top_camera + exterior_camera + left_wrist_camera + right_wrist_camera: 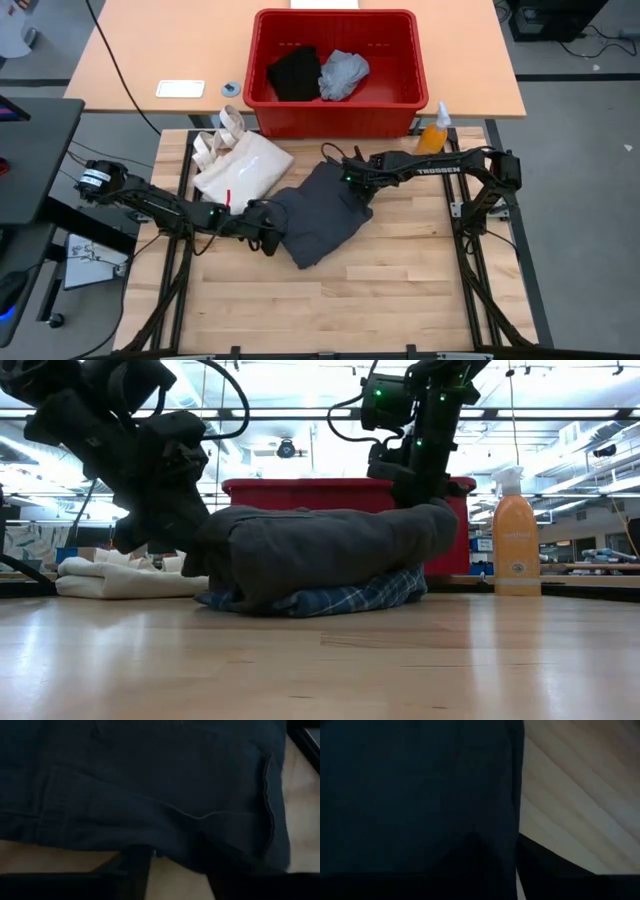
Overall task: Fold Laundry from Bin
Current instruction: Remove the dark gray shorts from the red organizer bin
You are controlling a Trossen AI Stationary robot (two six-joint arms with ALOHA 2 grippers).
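A dark charcoal-grey piece (322,215) lies folded at mid-table, on top of the blue-and-white plaid shirt (340,596), whose edge shows beneath it in the low view. My left gripper (270,236) is at its near-left end and my right gripper (356,190) at its far-right end, both partly open and opening. The red bin (336,100) stands at the far edge with a black piece (293,75) and a light grey piece (344,73) inside. My left gripper has the charcoal piece's near-left edge (165,851) between its two fingers (134,870), coming slanting down from the table's left. The cloth there looks several layers thick and rests on the pile. My right gripper is at the piece's far-right end (425,520), coming slanting down from the right. The cloth fills its wrist view and hides the contact, with only one finger (545,865) showing. That end sits raised on the pile.
A cream-white tote bag (240,168) lies at the far left of the table, next to the pile. An orange spray bottle (435,130) stands at the far right. Bare wood lies toward the near edge (330,300).
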